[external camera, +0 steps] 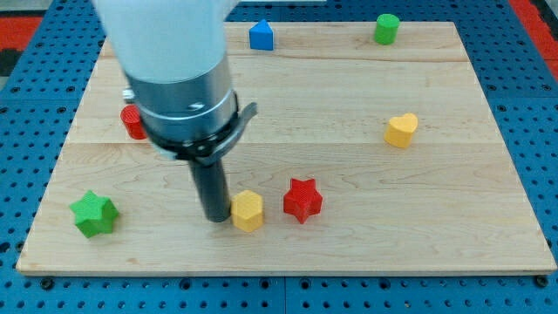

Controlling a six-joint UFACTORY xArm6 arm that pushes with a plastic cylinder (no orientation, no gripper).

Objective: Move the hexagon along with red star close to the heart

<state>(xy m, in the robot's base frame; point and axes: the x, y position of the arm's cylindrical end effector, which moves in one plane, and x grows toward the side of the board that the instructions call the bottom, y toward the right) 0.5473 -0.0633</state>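
A yellow hexagon (248, 210) lies on the wooden board (349, 253) near the view's bottom, left of centre. A red star (302, 200) lies just to its right, a small gap apart. A yellow heart (401, 130) lies farther toward the view's right, at mid height. My tip (215, 217) stands right against the hexagon's left side; the rod rises from it into the big grey and white arm body.
A green star (94, 214) lies at the bottom left. A red block (132, 121) is half hidden behind the arm at the left. A blue block (261, 35) and a green cylinder (386, 28) lie along the top edge.
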